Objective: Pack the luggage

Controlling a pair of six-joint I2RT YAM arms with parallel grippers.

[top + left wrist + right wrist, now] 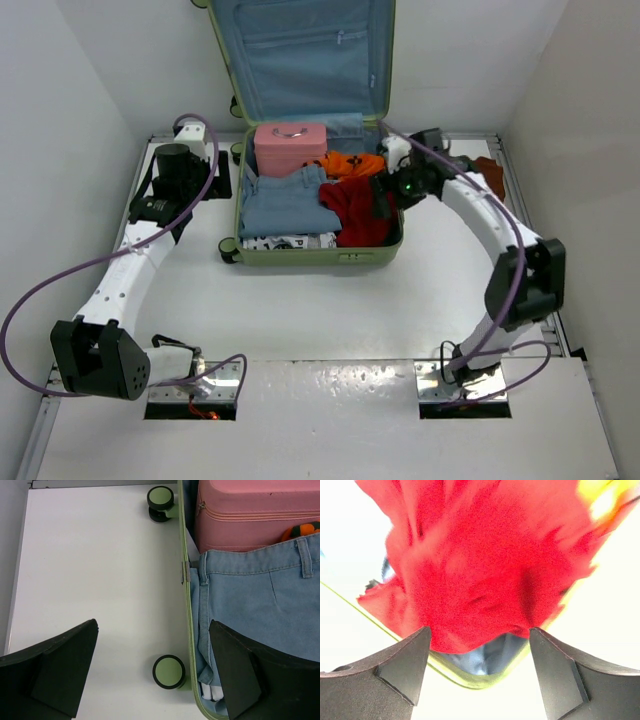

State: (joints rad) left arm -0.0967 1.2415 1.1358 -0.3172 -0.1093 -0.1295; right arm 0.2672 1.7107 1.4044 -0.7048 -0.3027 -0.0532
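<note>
A white table [300, 310] is walled in by white panels. The luggage [300, 257], a light-green hard-shell suitcase, lies open at the middle of the table's far edge. Its blue-lined lid [300, 50] stands up against the back wall.

Inside, a pink case [290, 147] sits at the far end. Folded jeans [280, 205] lie in front of it on the left, with an orange item [352, 163] and a red garment [355, 215] on the right.

The left gripper [152, 625] hangs over the table to the left of the suitcase with its jaws wide apart, holding nothing. A green wheel [169, 671] is below it. The right gripper [480, 630] is at the suitcase's right side, jaws apart, with the red garment just beyond its fingertips.
</note>
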